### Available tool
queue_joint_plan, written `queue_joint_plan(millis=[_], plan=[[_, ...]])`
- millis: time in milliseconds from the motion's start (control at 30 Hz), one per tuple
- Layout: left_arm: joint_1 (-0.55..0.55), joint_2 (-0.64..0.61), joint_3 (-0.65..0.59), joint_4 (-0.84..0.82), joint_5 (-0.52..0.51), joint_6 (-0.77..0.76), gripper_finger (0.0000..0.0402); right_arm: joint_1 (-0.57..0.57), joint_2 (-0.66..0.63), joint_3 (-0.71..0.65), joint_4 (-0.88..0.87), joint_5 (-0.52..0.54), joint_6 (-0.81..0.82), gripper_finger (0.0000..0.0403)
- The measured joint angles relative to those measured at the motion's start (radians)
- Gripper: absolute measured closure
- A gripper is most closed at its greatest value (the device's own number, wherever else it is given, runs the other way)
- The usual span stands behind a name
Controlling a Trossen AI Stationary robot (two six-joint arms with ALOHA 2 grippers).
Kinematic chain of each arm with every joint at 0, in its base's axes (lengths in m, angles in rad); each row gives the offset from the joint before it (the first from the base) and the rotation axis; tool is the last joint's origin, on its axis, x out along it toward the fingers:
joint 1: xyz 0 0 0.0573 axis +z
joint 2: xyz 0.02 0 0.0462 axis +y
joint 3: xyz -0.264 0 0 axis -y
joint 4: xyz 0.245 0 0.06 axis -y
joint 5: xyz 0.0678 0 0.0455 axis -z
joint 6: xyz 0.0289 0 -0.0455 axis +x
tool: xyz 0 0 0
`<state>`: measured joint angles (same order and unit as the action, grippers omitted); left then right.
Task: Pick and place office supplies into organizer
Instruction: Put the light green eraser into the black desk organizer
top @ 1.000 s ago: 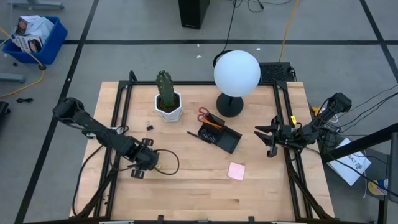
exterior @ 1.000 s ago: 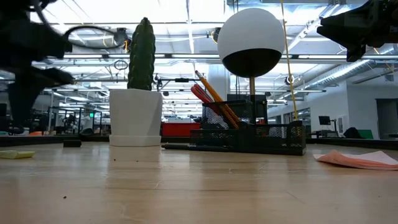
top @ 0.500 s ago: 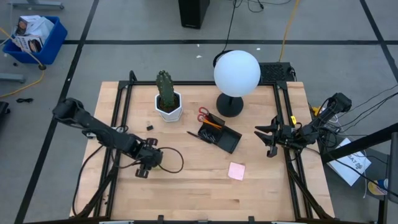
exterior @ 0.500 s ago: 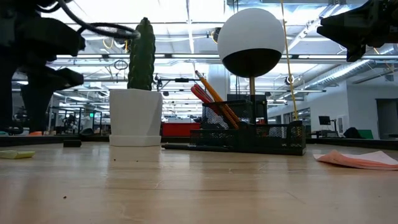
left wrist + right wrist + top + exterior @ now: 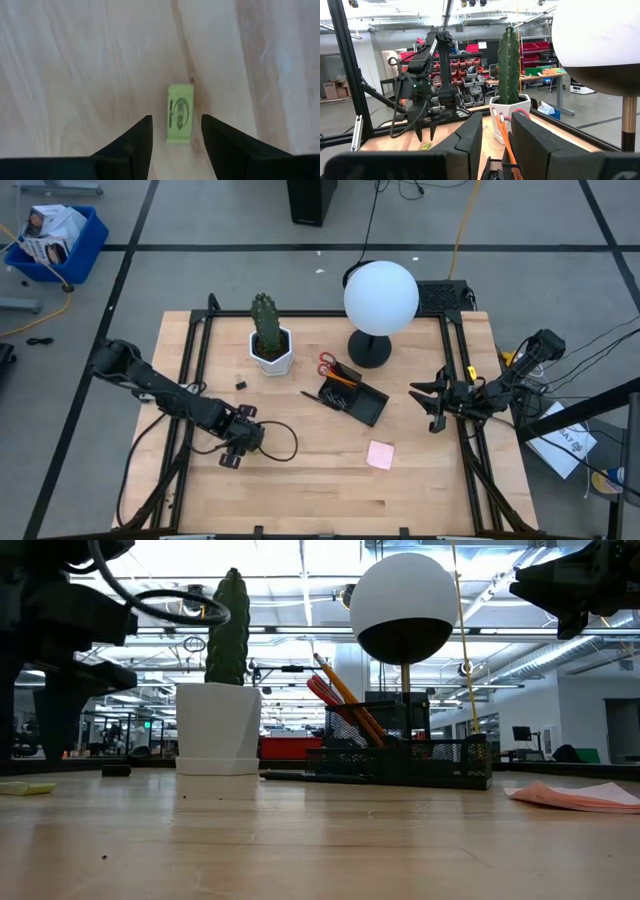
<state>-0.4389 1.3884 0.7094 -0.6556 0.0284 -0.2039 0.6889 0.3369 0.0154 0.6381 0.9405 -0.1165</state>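
A small yellow-green piece (image 5: 180, 112) lies flat on the wooden table, and it also shows in the low view (image 5: 25, 788). My left gripper (image 5: 175, 122) hangs above it, pointing down and open, one finger on either side without touching. The black organizer (image 5: 355, 398) sits mid-table with red-handled scissors (image 5: 327, 364) and orange pencils (image 5: 345, 695) standing in it. A black pen (image 5: 312, 395) lies beside its left end. A pink sticky-note pad (image 5: 380, 454) lies near it, and a tiny black clip (image 5: 240, 385) lies by the pot. My right gripper (image 5: 432, 402) waits open at the right edge.
A white pot with a cactus (image 5: 269, 340) stands at the far left of centre. A lamp with a white globe (image 5: 380, 298) stands behind the organizer. Black frame rails (image 5: 190, 370) run along both table sides. Bare wood lies in front of the organizer.
My left gripper has moved a little toward the table's right edge and sunk slightly, still open. The yellow-green piece has stayed where it lay.
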Motion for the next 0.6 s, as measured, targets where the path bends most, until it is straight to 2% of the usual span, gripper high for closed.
queue_joint_plan(millis=[200, 600], plan=[[-0.003, 0.033, 0.0, 0.018, 0.042, 0.0, 0.0227, 0.0, 0.0, 0.0, 0.0, 0.0, 0.0, 0.0303], [0.0, 0.086, -0.025, 0.03, 0.021, -0.011, 0.0227, 0.0, 0.0, 0.0, 0.0, 0.0, 0.0, 0.0303]])
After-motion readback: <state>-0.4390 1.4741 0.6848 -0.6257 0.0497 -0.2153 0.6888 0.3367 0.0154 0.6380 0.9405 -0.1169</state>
